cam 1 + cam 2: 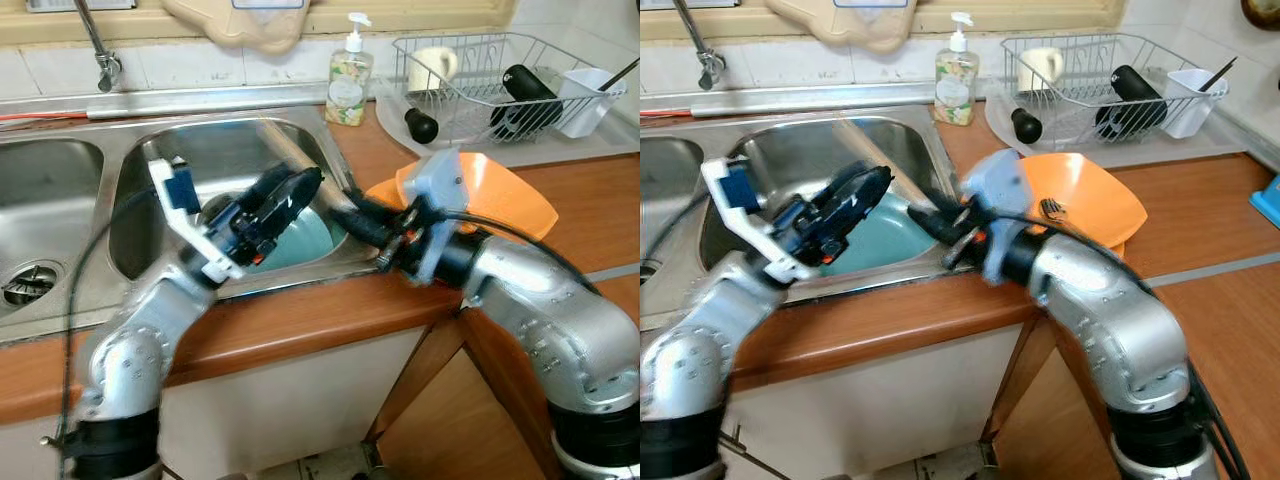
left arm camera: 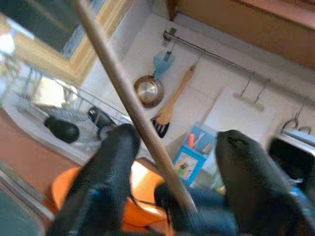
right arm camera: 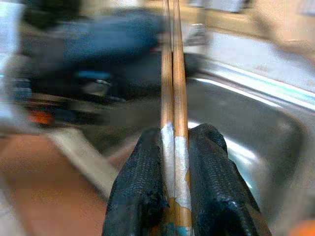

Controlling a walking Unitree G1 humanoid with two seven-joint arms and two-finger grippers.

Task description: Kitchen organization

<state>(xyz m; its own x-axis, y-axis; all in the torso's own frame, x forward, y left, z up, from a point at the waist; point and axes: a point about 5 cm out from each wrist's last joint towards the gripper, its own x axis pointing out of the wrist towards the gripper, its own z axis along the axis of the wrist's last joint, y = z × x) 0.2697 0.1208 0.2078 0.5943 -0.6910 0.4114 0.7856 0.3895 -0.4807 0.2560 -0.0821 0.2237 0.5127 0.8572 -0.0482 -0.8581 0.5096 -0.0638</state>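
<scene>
A pair of wooden chopsticks (image 3: 172,88) with white tape on their lower end is clamped between the fingers of my right gripper (image 3: 174,162), which is shut on them. The sticks (image 1: 295,155) slant up over the right sink basin, blurred. My left gripper (image 2: 178,135) is open, one black finger on each side of the sticks (image 2: 133,108) without closing on them. Both grippers meet over the basin's right rim, the left gripper (image 1: 290,190) facing the right gripper (image 1: 355,215). A teal plate (image 1: 300,245) lies in the basin beneath them.
An orange bowl (image 1: 1090,200) holding a fork (image 1: 1055,210) sits on the wooden counter behind my right wrist. A wire dish rack (image 1: 500,80) with a mug and dark items stands at the back right. A soap bottle (image 1: 349,75) and faucet (image 1: 100,50) line the back edge.
</scene>
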